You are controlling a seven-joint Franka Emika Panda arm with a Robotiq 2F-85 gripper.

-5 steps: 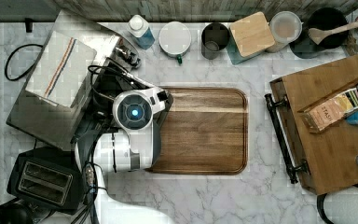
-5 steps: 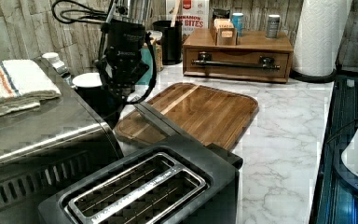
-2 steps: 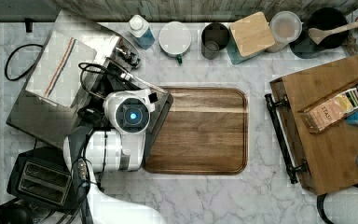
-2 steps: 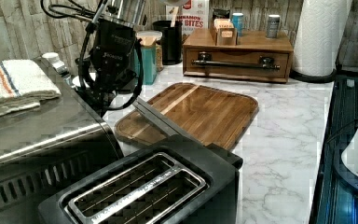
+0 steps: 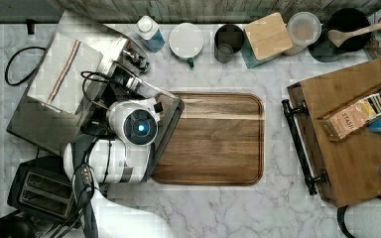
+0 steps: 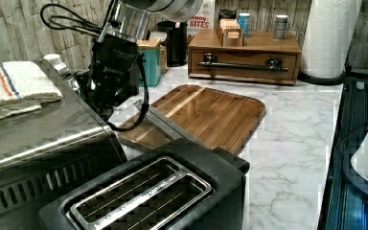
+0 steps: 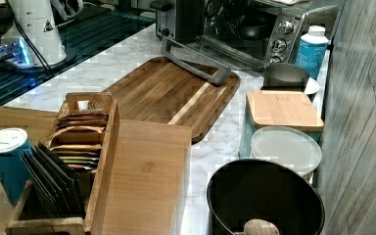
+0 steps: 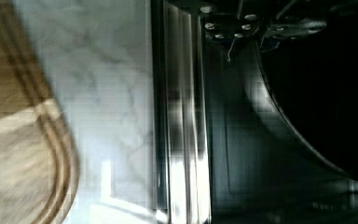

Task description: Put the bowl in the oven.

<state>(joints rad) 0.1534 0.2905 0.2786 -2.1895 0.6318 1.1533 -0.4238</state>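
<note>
The fingers (image 8: 223,25) look pressed onto the rim of the bowl (image 8: 317,93), one on the outer wall and the other over the dark inside, so I read the gripper (image 8: 256,33) as pinching the bowl at its edge. In the wrist view the bowl's black curve sits close to the camera, past the bright steel lip at the front of the oven (image 5: 34,124). In the right view I can see the bowl (image 7: 252,30) inside the oven's mouth, beside the knob panel, with the dark gripper above it at the opening. I cannot tell whether the bowl is touching the rack or hanging just over it. The oven door (image 5: 171,116) is dropped fully open and lies flat, and its bar handle (image 7: 193,61) reaches over the near edge of the wooden cutting board (image 5: 218,139). In the top view my arm's wrist is over the hinge side of the door, between the oven and the board. A folded towel (image 5: 62,74) lies on the oven's roof, and the black two-slot toaster (image 5: 39,191) stands just beside the oven on the marble counter (image 5: 228,208).
</note>
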